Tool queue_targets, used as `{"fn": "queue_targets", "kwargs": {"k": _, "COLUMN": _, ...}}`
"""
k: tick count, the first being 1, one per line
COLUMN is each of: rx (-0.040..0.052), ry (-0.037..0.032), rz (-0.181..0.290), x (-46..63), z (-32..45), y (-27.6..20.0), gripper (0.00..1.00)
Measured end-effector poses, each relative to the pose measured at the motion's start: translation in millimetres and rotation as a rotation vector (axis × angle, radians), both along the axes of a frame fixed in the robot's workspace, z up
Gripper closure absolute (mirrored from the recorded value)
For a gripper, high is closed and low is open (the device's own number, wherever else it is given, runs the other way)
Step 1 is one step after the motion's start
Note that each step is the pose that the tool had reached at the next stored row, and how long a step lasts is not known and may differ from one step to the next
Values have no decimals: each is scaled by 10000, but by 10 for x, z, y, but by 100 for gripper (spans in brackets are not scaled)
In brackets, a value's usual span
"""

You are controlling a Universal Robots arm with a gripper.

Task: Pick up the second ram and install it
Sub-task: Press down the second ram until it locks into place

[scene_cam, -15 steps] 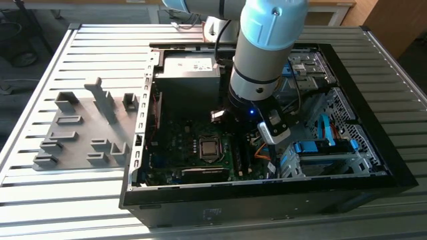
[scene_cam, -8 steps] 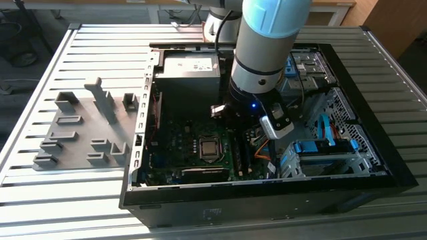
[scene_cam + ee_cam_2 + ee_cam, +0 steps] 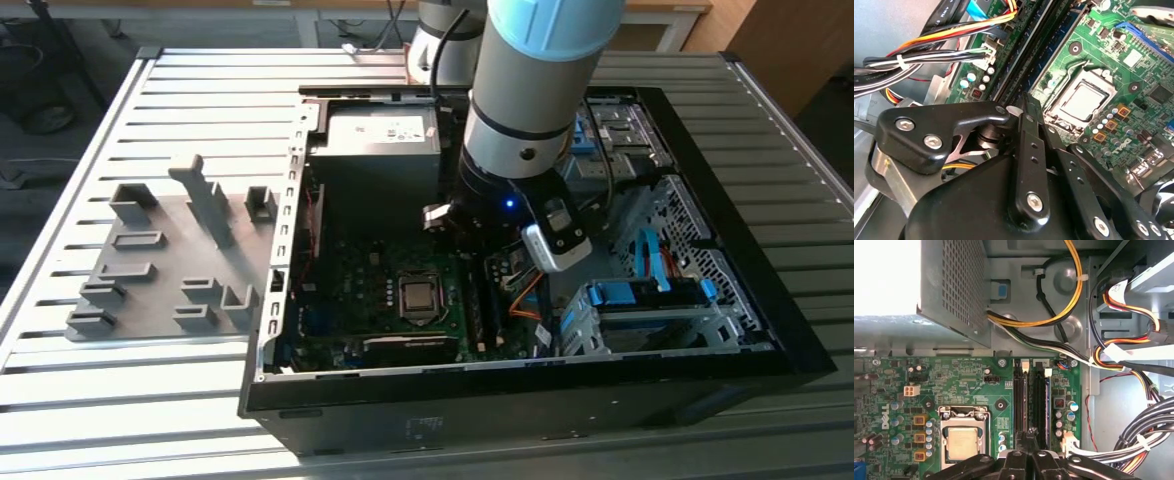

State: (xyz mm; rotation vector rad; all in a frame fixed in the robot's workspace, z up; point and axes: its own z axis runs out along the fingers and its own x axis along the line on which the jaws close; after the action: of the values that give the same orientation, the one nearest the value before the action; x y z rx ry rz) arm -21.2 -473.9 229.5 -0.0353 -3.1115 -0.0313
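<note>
My gripper (image 3: 1025, 102) hangs low inside the open PC case (image 3: 747, 350), and its black fingers are closed together. The fingertips (image 3: 1031, 434) sit right over the two long black memory slots (image 3: 1020, 400) beside the processor socket (image 3: 963, 442). A thin blue-green strip, the ram (image 3: 1063, 31), lies along the slot that runs away from the fingertips. I cannot tell whether the tips touch it. In the exterior view the arm's wrist (image 3: 514, 205) covers that part of the motherboard (image 3: 387, 300).
Grey plastic holder blocks (image 3: 174, 250) stand on the slatted table at the exterior view's left. Bundles of coloured cables (image 3: 1134, 430) hang close beside the slots. The grey power supply box (image 3: 380, 140) and a drive cage (image 3: 654, 310) flank the arm.
</note>
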Motion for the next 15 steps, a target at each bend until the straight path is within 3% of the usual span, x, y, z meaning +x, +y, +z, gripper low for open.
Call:
{"fn": "queue_targets", "kwargs": {"k": 7, "rx": -76, "ry": -1, "rz": -5, "x": 1, "z": -2, "y": -18, "gripper": 89}}
{"fn": "queue_targets", "kwargs": {"k": 15, "rx": -80, "ry": -1, "rz": -272, "x": 0, "z": -16, "y": -20, "gripper": 89}}
